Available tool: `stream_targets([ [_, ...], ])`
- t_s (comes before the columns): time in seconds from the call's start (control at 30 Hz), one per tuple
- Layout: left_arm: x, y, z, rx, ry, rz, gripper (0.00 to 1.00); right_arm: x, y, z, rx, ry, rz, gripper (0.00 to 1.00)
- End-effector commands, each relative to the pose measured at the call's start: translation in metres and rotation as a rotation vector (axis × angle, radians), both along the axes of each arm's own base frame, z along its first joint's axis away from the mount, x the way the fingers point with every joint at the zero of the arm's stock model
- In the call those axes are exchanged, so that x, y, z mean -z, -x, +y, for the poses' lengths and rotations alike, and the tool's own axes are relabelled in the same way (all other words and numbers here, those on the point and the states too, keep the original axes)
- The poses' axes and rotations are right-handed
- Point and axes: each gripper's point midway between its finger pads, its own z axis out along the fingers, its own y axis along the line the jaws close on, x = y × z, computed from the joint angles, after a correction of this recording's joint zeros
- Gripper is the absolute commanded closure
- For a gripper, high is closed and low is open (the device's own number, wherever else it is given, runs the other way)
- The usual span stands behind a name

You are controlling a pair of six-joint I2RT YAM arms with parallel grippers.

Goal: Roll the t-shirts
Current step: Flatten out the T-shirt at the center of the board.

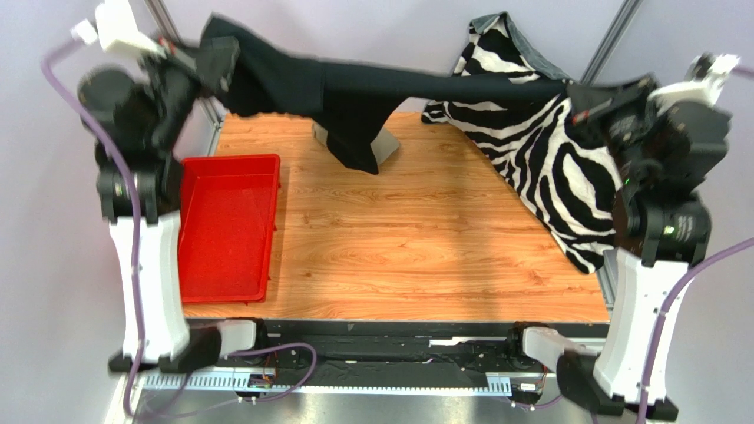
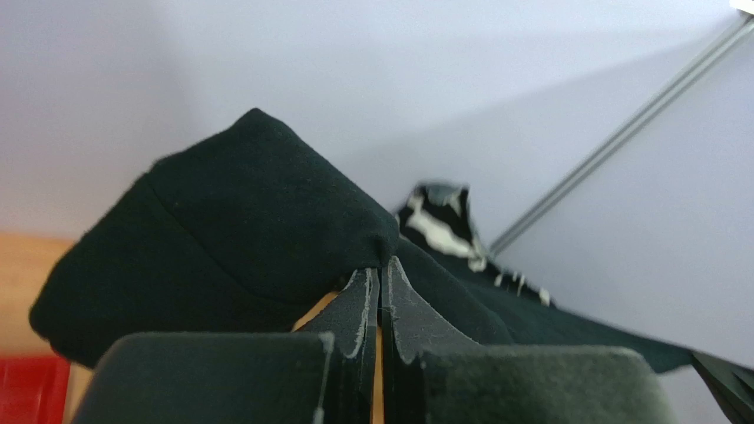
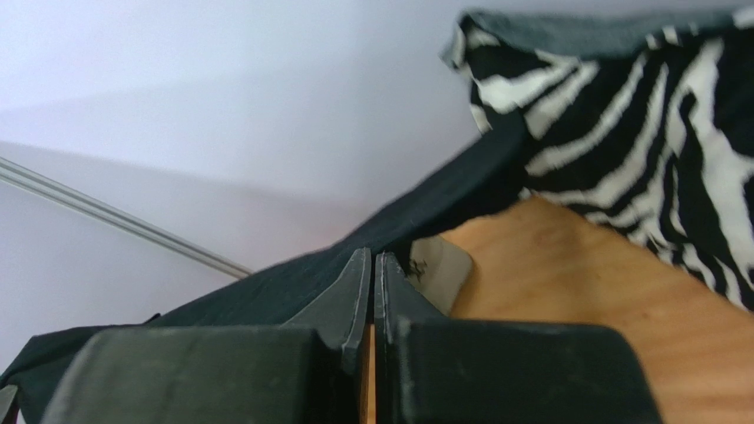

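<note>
- light wooden table [image 1: 398, 238]: lying across the middle of the frame.
- black-and-white zebra-striped blanket [image 1: 549, 168]: draping at upper right. The taut shirt is passing just over it and could be snagging it.
- plain black cotton t-shirt [image 1: 354, 97]: hanging stretched across the upper frame, its middle sagging tableward.
- left gripper [image 1: 208, 66] and right gripper [image 1: 580, 97]: each pinching one end of the shirt. Such thin grips under tension are risking a slip.

No text, number or brand is legible in any of my views. In my right wrist view, a small dark mark [image 3: 419, 267] stands on a pale object [image 3: 444, 272] below the black t-shirt [image 3: 425, 208]; it is too blurred to read.
</note>
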Motion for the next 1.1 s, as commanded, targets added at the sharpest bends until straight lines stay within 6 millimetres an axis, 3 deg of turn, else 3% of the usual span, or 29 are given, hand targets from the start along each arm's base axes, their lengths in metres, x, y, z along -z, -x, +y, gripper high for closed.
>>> stream_targets([
  [0.0,0.143,0.004,-0.012,0.076,0.036,0.321,1.0,0.16,0.0,0.013,-0.085,-0.026,0.379,1.0],
  [0.03,0.202,0.016,-0.014,0.086,0.041,0.433,1.0,0.188,0.008,0.015,-0.093,-0.032,0.434,1.0],
  [0.07,0.232,0.023,-0.015,0.096,0.033,0.485,1.0,0.216,0.015,0.016,-0.098,-0.036,0.489,1.0],
  [0.1,0.302,0.033,-0.012,0.075,0.038,0.651,1.0,0.277,0.035,0.019,-0.107,-0.051,0.609,1.0],
  [0.17,0.349,0.058,-0.014,0.088,0.037,0.728,1.0,0.334,0.054,0.02,-0.107,-0.058,0.718,1.0],
  [0.2,0.395,0.074,-0.014,0.084,0.043,0.82,1.0,0.379,0.071,0.019,-0.097,-0.063,0.808,1.0],
  [0.27,0.433,0.092,-0.014,0.076,0.07,0.91,1.0,0.421,0.087,0.014,-0.064,-0.062,0.9,1.0],
  [0.3,0.461,0.104,-0.012,0.058,0.08,0.97,1.0,0.453,0.1,0.013,-0.048,-0.064,0.975,1.0],
  [0.4,0.495,0.124,-0.009,0.017,0.116,1.06,1.0,0.481,0.108,0.018,-0.048,-0.127,1.055,1.0],
  [0.47,0.504,0.131,-0.011,0.002,0.133,1.089,1.0,0.495,0.116,0.019,-0.025,-0.161,1.133,1.0],
  [0.57,0.51,0.135,-0.006,-0.049,0.138,1.119,1.0,0.497,0.124,0.013,0.043,-0.188,1.208,1.0],
  [0.63,0.509,0.135,-0.005,-0.057,0.133,1.119,1.0,0.486,0.122,0.004,0.115,-0.191,1.207,1.0],
  [0.9,0.492,0.131,-0.001,-0.087,0.031,1.097,1.0,0.456,0.147,-0.04,0.379,-0.19,1.259,1.0],
  [1.07,0.485,0.127,-0.021,-0.055,-0.067,1.098,1.0,0.455,0.162,-0.063,0.447,-0.242,1.256,1.0],
])
